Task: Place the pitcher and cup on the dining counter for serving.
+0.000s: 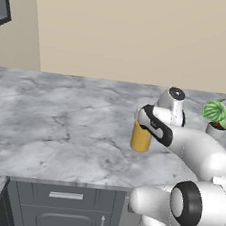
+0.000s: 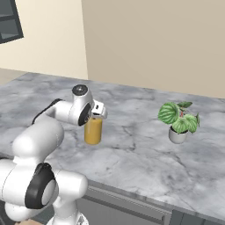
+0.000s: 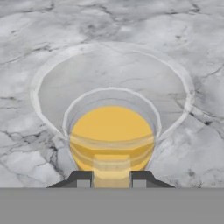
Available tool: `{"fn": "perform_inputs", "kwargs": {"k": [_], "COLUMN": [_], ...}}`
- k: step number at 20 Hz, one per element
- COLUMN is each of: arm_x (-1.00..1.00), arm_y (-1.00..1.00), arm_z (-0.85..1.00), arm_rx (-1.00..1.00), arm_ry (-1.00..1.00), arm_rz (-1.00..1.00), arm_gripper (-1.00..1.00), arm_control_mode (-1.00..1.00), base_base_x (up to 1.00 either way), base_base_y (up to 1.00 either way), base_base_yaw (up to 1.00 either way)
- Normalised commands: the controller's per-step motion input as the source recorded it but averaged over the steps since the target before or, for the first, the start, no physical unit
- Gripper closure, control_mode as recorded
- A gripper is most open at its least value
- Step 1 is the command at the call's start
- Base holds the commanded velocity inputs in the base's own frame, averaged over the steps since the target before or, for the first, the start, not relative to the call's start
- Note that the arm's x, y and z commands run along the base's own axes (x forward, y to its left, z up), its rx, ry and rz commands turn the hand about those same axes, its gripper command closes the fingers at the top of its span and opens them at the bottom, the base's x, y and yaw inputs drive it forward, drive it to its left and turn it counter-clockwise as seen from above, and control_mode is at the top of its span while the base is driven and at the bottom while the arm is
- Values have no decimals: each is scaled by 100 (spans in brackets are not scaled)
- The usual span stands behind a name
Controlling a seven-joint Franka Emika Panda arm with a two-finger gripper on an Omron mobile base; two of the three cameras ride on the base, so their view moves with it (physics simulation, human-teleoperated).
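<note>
Though it bears no label, gripper (image 3: 112,180) clasps pitcher (image 2: 93,130).

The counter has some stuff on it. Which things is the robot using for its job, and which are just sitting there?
For the job:
- the pitcher, orange inside, standing upright
- the dining counter it stands on
- the hand, closed on the pitcher's handle

Just sitting there:
- the potted plant, off to the right, apart from the pitcher

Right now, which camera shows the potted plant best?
The right base view: the potted plant stands whole and unblocked on the marble counter. The left base view shows it at the right edge, partly behind the arm.
</note>
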Motion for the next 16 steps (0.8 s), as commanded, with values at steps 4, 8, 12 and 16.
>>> {"fn": "perform_inputs", "kwargs": {"k": [4,8,12,16], "arm_x": [-1,-4,-4,-17], "arm_y": [2,8,9,6], "arm_z": [-54,-40,-14,0], "arm_rx": [0,-2,-7,-2], "arm_ry": [0,-4,0,-3], "arm_rz": [1,2,2,1], "arm_gripper": [100,100,-100,-100], "arm_control_mode": [-100,-100,-100,-100], "base_base_x": [0,0,0,0], "base_base_y": [0,0,0,0], "base_base_yaw": [0,0,0,0]}}
